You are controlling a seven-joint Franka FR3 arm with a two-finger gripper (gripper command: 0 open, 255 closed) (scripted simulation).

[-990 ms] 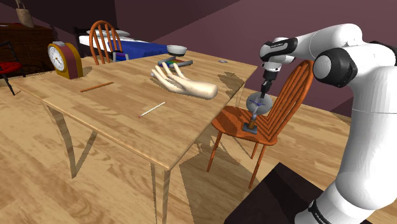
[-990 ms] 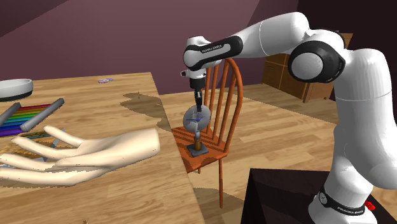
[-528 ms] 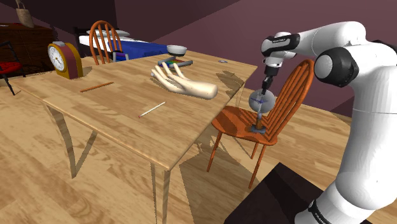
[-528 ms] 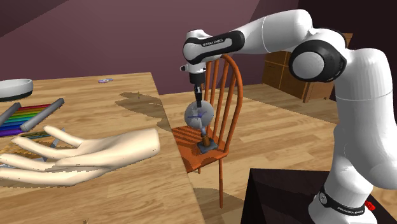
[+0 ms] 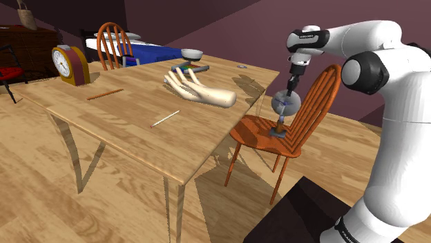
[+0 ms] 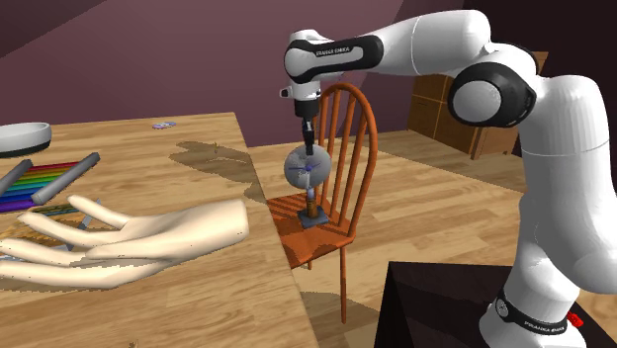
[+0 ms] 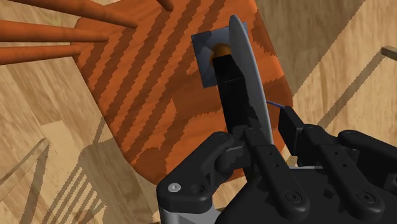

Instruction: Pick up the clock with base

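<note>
A small round grey clock (image 5: pixel 284 104) on a short stem with a square dark base (image 5: pixel 278 133) hangs just above the orange chair's seat (image 5: pixel 252 131). My black gripper (image 5: pixel 290 88) comes down from above and is shut on the top edge of the clock's disc. In the second exterior view the gripper (image 6: pixel 308 144) clasps the disc (image 6: pixel 307 170), with the base (image 6: pixel 313 219) below it in front of the chair back (image 6: pixel 348 148). In the wrist view the fingers (image 7: pixel 232 89) pinch the thin disc (image 7: pixel 245 51) edge-on over the striped seat (image 7: pixel 159 95).
A wooden table (image 5: pixel 138 131) stands to the shoulder view's left of the chair, bearing a pale hand model (image 5: pixel 200 88), a yellow mantel clock (image 5: pixel 69 64), pencils and a bowl (image 5: pixel 191 53). A second orange chair (image 5: pixel 114 41) stands behind. My dark stand (image 5: pixel 290 214) is at lower right.
The gripper has risen and shifted toward the chair back, carrying the clock with it; the base has come up off the seat.
</note>
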